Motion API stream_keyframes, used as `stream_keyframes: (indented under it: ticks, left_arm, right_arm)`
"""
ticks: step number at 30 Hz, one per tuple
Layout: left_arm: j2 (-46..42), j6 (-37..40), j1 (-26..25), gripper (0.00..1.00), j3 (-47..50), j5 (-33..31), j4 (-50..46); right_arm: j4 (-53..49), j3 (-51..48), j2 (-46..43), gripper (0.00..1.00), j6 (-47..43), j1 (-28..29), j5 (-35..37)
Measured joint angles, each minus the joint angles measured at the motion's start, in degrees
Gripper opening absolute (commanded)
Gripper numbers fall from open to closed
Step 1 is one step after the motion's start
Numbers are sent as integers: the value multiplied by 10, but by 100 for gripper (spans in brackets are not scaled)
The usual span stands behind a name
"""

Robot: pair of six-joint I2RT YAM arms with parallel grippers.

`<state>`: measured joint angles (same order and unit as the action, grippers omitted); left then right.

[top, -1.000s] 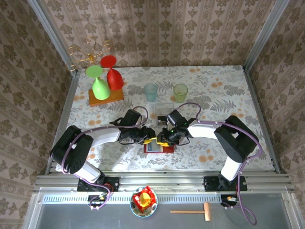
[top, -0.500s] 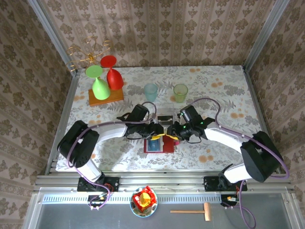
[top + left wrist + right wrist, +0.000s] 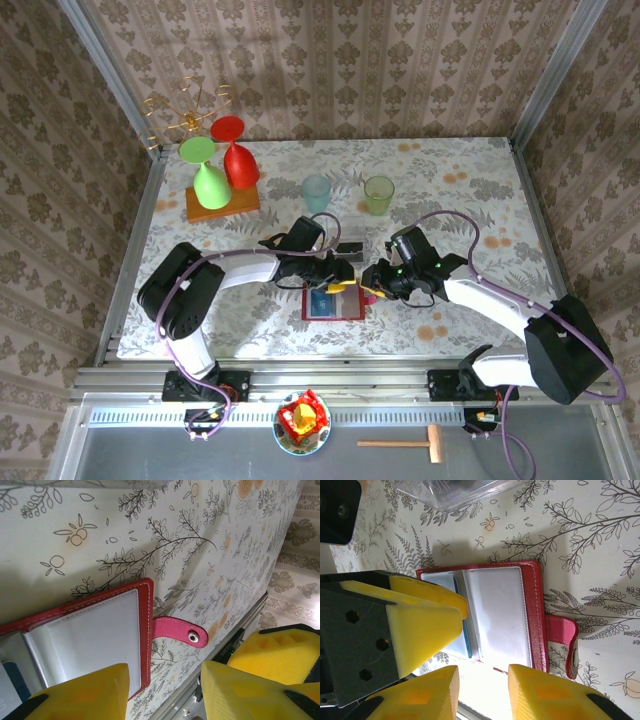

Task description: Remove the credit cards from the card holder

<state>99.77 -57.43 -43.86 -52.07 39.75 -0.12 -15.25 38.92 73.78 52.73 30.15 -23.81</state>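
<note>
— Both arms are shifted rightward compared with a second ago. The left hand [image 3: 343, 284] is stretched further across the flat red folding card holder [image 3: 345, 310]. The right hand [image 3: 372, 288] is drawn out toward the holder's far right corner.

— How are the hands set?

— The left hand's yellow foam pads [image 3: 85, 692] are parted moderately, with nothing between them. The right hand's pads [image 3: 545, 690] are set narrower and are likewise empty.

— Where is the holder?

— It is laid open and flat on the floral-print bench [image 3: 470, 200], near the front middle, just short of the clear plastic box [image 3: 465, 492]. A stitched red border is seen round glossy greyish pocket sleeves [image 3: 85, 635]. A soft pink-red strap [image 3: 172, 630] with a metal snap [image 3: 192, 637] is flung out sideways. A thin blue plastic card [image 3: 322, 302] is tucked in the left leaf, with little of it exposed.

— Why are the hands placed so?

— One left pad is seen over the left leaf, probably to pin it while the card's rigid edge is pinched from the other side. Whether that pad is touching cannot be told.
</note>
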Motion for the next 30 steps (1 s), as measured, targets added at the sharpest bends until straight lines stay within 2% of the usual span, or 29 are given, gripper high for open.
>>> stream_keyframes:
  ticks: [7, 21, 30]
  left_arm:
    - [-13, 0, 3, 42, 9, -6, -2]
    - [-148, 23, 61, 38, 103, -77, -66]
    - [-155, 26, 69, 38, 143, -100, -82]
  right_arm:
    - [16, 1, 25, 28, 2, 5, -6]
    - [77, 99, 200, 24, 16, 66, -46]
    - [95, 110, 242, 24, 17, 74, -67]
